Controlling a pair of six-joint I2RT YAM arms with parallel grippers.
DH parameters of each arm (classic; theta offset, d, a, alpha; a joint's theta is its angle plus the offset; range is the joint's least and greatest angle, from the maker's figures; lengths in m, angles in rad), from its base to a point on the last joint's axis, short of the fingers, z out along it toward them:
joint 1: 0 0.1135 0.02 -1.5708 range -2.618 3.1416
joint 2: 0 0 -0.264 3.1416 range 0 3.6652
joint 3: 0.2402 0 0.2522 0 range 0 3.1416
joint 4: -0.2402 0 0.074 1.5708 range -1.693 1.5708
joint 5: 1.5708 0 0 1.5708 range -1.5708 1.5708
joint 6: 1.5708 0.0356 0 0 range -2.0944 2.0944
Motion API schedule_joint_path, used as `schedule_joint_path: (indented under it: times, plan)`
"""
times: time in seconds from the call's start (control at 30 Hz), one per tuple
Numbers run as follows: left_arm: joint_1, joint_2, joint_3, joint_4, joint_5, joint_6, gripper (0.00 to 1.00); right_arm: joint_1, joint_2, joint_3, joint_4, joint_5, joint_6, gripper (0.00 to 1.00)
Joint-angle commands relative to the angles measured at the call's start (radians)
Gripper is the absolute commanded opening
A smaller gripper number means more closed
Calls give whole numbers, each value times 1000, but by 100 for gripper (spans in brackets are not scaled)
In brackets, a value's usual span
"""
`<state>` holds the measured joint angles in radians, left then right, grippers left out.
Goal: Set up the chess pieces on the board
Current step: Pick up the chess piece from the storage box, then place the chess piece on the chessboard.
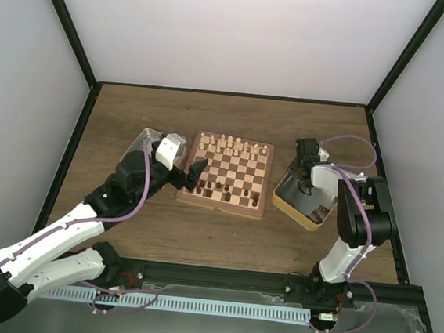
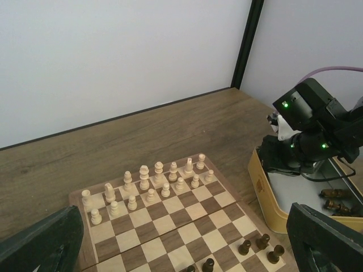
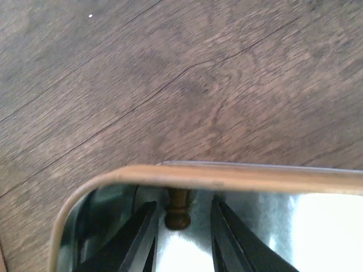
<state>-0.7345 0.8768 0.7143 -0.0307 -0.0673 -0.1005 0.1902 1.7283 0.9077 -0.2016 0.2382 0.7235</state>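
Note:
The board (image 1: pixel 220 205) lies mid-table. Several dark chess pieces (image 1: pixel 226 192) stand on its near rows; they also show in the left wrist view (image 2: pixel 262 241). More dark pieces (image 1: pixel 321 213) lie in a yellow-rimmed tin (image 1: pixel 295 210). My right gripper (image 1: pixel 309 181) reaches down into that tin. In the right wrist view it is open (image 3: pixel 182 235), its fingers on either side of one dark piece (image 3: pixel 177 211) that lies against the tin wall, with gaps on both sides. My left gripper (image 1: pixel 198 172) hovers at the board's near left edge, wide open (image 2: pixel 187 243) and empty.
Pale cream pieces (image 1: pixel 232 145) fill the board's two far rows, also seen in the left wrist view (image 2: pixel 159 181). The tin (image 2: pixel 266 192) sits just right of the board. Black frame posts and white walls enclose the table.

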Motion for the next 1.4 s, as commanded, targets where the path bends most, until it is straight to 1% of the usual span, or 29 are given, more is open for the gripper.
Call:
schedule_joint_path:
  times: [0.0, 0.13, 0.23, 0.33, 0.4, 0.5, 0.6, 0.67, 0.73, 0.8, 0.87, 0.93, 1.03, 1.1, 1.17, 1.23, 1.37]
  plan:
    - [0, -2, 7, 26, -11, 2, 100, -32, 44, 38, 12, 11, -7, 27]
    - [1, 11, 6, 31, -9, 4, 100, -34, 60, 56, 12, 23, -17, 21]
    - [0, 14, 6, 29, -15, 5, 100, -33, 55, 59, 9, 22, -31, 11]
    - [1, 13, 2, 27, -20, 3, 100, -34, 19, 49, -1, 3, -58, 3]
    - [1, 14, -1, 27, -18, -2, 100, -33, -24, 41, -21, -36, -85, 2]
    - [1, 25, -3, 30, -9, -24, 100, -33, -110, 33, -71, -143, -129, 1]
    - [1, 57, 3, 35, 34, -61, 100, -34, -212, 8, -96, -259, -180, 1]
    - [0, 91, 12, 51, 65, -116, 100, -34, -288, -9, -91, -355, -219, 1]
    - [0, 123, 21, 76, 94, -183, 100, -34, -344, -34, -46, -506, -265, 1]
    - [2, 156, 40, 93, 125, -255, 100, -33, -385, -69, 44, -701, -316, 2]
    - [2, 199, 75, 91, 164, -321, 100, -26, -414, -103, 148, -871, -330, 2]
    - [3, 236, 107, 92, 207, -369, 100, -13, -419, -114, 229, -1005, -334, 2]
    - [8, 284, 140, 101, 251, -466, 99, 23, -410, -105, 320, -1147, -344, 2]
    - [18, 312, 162, 103, 268, -557, 94, 54, -403, -95, 358, -1211, -366, 3]
    - [30, 347, 191, 102, 328, -635, 89, 88, -397, -80, 376, -1266, -400, 3]
    - [34, 379, 222, 93, 382, -678, 86, 126, -389, -57, 371, -1305, -438, 3]
    - [46, 408, 247, 78, 412, -747, 82, 176, -361, 6, 320, -1335, -519, 4]
